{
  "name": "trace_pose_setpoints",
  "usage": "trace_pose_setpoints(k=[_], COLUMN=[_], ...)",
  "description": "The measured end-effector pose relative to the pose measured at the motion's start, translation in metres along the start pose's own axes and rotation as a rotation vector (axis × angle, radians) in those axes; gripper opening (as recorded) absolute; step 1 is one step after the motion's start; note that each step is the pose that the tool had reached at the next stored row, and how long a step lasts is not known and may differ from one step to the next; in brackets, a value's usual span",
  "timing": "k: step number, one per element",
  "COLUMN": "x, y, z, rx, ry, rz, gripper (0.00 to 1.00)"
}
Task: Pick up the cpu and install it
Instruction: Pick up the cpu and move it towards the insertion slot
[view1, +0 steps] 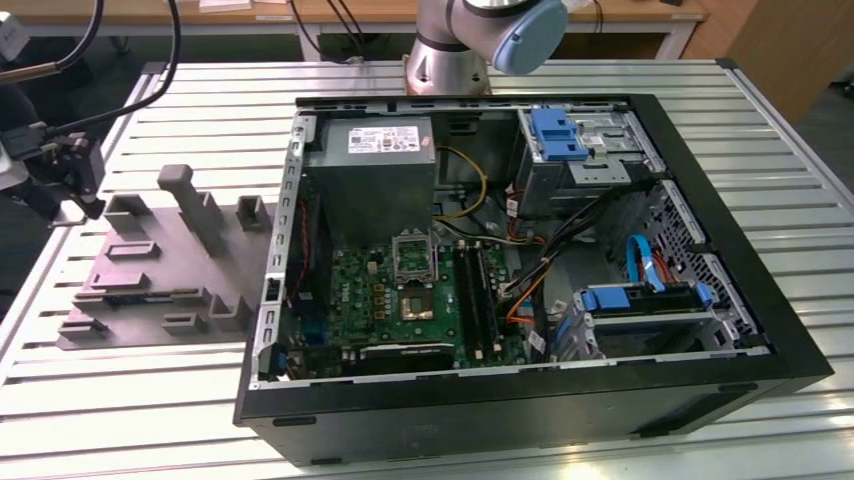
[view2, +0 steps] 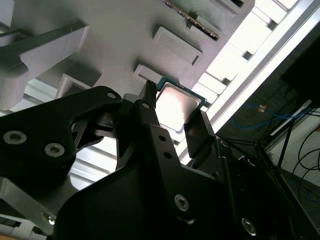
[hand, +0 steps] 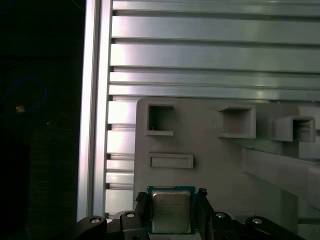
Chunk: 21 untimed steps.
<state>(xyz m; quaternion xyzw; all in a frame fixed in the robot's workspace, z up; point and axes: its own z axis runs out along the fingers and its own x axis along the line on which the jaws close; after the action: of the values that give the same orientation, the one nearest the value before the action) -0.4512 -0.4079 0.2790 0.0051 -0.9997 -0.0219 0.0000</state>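
One cpu (hand: 171, 212) | flat, square, silvery-grey top, thin greenish rim | pinched edgewise by gripper (hand: 172, 196)

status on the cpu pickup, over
Gripper around cpu at grey tray. Grip confirmed. Nothing seen blocking.

The cpu (hand: 170, 212) sits between the two fingers (hand: 141, 207) of the tool (hand: 171, 196) and touches both, over the fixture plate (hand: 215, 165), near one edge of it. The fixture plate lies on the worktop (hand: 200, 50), which stretches on beyond the tool. The open computer case (view1: 534, 250) stands well apart from the tool, past the fixture plate.
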Motion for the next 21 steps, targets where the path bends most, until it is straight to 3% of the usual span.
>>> trace_pose_setpoints(k=[21], x=[0.0000], y=[0.0003], z=[-0.0062], rx=[0.0000], ry=[0.0000], rz=[0.000], gripper=[0.47])
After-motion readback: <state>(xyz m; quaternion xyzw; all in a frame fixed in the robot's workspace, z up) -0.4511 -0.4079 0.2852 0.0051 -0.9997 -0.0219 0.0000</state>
